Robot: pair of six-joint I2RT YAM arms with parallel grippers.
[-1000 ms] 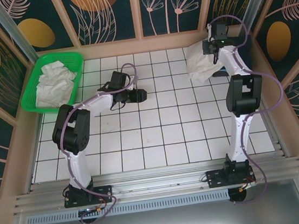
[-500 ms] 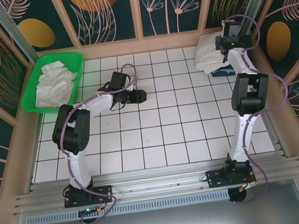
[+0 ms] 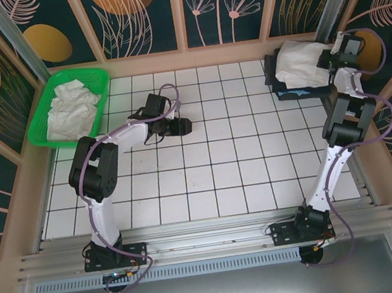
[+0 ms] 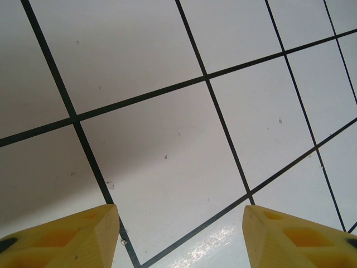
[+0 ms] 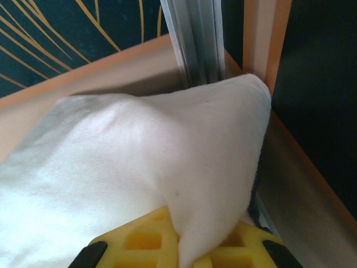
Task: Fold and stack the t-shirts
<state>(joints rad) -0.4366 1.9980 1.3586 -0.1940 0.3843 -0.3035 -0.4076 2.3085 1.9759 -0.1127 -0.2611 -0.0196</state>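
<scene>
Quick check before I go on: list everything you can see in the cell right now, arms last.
basket: one, green, far left corner of the table.
crumpled t-shirts: a pile, count unclear, white, inside the basket.
folded t-shirt: one, white, far right corner, over a dark item.
dark item: one, black with some blue, beneath the folded t-shirt; kind unclear.
table: one, white tiles with dark lines.
left gripper: one, yellow fingers, open, over bare tiles mid-table, holding nothing.
right gripper: one, yellow fingers, shut on the folded t-shirt at the far right corner.
</scene>
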